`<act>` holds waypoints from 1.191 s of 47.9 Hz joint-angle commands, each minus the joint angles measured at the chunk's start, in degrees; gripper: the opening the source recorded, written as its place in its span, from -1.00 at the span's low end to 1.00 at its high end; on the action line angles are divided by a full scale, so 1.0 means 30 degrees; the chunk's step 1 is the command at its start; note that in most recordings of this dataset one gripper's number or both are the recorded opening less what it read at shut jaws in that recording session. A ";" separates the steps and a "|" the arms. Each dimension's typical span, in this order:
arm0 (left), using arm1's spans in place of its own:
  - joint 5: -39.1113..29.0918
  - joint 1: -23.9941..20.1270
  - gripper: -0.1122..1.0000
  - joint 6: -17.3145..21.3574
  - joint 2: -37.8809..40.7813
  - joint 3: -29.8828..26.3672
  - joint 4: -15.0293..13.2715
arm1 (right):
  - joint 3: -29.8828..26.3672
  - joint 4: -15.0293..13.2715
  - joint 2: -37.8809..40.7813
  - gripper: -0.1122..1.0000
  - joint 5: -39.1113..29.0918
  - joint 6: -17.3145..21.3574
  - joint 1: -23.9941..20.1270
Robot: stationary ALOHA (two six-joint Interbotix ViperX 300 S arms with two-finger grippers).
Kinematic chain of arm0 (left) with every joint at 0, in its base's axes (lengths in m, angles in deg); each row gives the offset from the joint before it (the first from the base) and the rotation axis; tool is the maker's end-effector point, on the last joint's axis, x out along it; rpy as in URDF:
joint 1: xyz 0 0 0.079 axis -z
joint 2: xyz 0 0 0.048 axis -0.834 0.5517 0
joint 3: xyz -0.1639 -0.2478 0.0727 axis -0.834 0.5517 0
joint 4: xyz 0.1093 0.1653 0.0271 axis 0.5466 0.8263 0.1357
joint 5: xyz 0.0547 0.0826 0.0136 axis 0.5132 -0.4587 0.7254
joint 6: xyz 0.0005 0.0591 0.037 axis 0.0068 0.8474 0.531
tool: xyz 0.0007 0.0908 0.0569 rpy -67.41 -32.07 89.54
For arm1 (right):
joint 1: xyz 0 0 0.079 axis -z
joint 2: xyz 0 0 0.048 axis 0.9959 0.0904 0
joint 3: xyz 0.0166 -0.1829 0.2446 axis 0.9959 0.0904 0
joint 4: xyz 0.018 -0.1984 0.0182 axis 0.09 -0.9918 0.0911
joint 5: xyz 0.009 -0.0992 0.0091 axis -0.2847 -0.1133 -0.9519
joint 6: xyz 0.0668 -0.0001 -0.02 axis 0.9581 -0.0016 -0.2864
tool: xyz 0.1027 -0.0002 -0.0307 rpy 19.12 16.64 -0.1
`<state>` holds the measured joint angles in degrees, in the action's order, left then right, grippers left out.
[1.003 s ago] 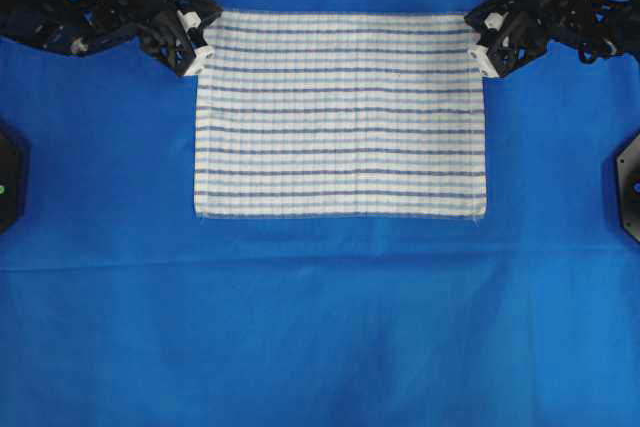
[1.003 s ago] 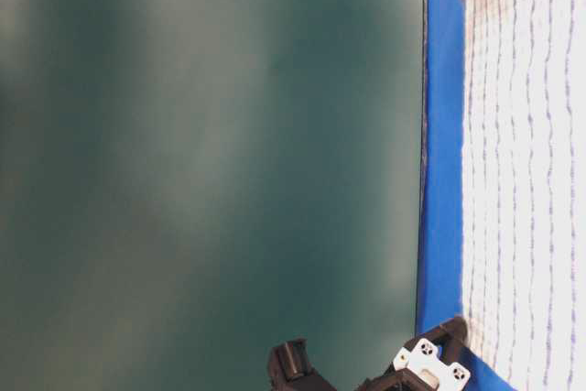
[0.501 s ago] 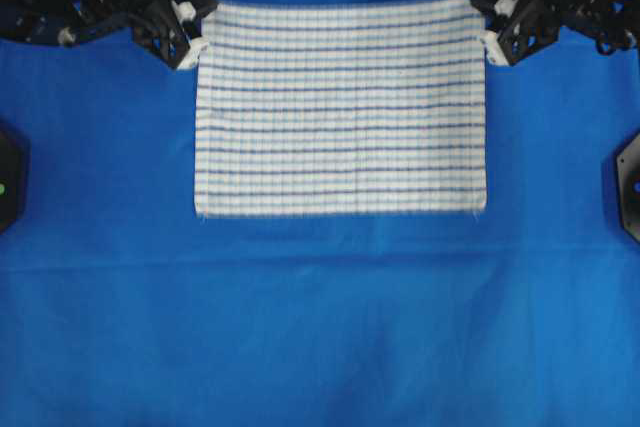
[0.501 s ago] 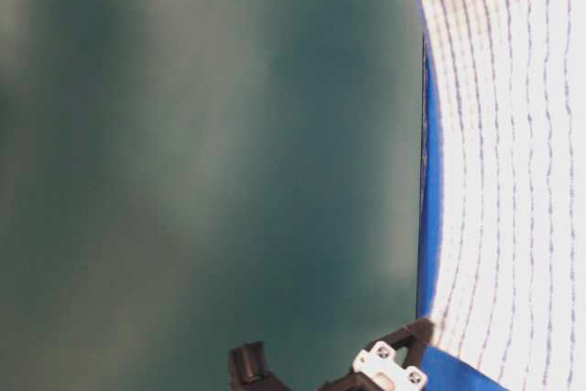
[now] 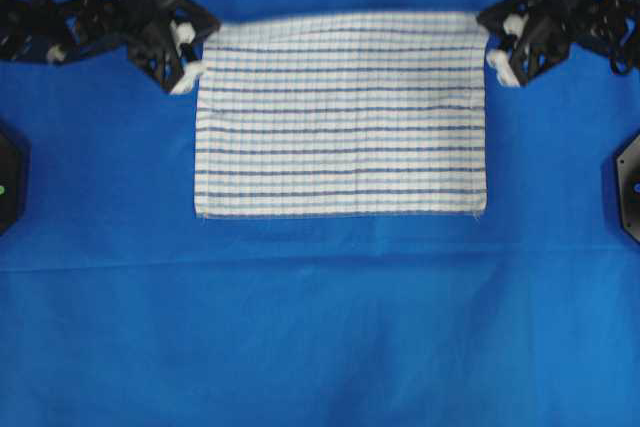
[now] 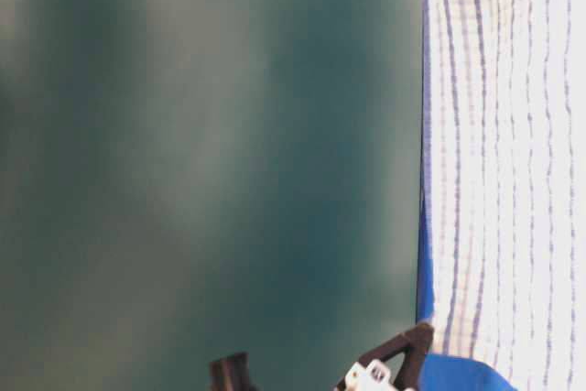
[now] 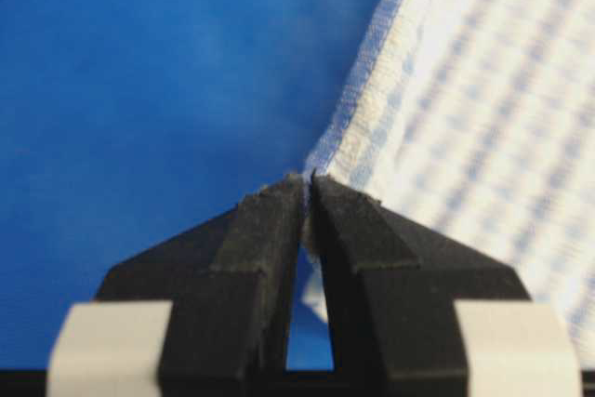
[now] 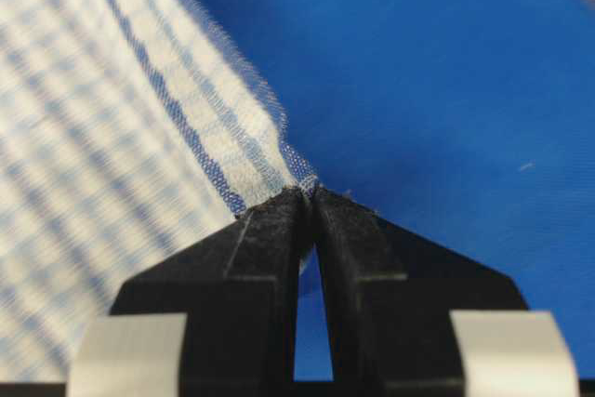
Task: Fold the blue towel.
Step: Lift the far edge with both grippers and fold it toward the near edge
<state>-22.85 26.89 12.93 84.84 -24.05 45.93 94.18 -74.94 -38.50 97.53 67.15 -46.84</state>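
The blue towel [image 5: 340, 117], white with thin blue stripes, lies spread on the sheet with its long sides across the view. Its far edge is raised, and in the table-level view the towel [image 6: 499, 162] hangs as a lifted curtain. My left gripper [image 5: 203, 47] is shut on the towel's far left corner. The left wrist view shows that gripper [image 7: 307, 178] with its pads pinching the hem of the towel [image 7: 483, 109]. My right gripper [image 5: 487, 35] is shut on the far right corner. In the right wrist view that gripper [image 8: 307, 192] clamps the towel [image 8: 112, 137] at its tip.
A large plain blue sheet [image 5: 320, 327] covers the table under the towel. Black arm bases sit at the left edge [image 5: 6, 177] and the right edge [image 5: 630, 182]. A dark green backdrop [image 6: 201, 171] stands behind the table.
Both grippers have risen with the towel's far corners in them. The far edge has come up off the sheet, and it now hides more of the sheet in the table-level view.
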 commanded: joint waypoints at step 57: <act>-0.2256 0.8760 -0.74 -0.3516 -0.3896 0.2344 -0.0059 | 0.1377 0.1523 -0.3955 -0.67 -0.5303 0.4043 -0.9111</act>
<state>-30.41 52.82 2.74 72.36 -16.66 45.84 99.28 -70.54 -51.16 81.45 78.76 -73.83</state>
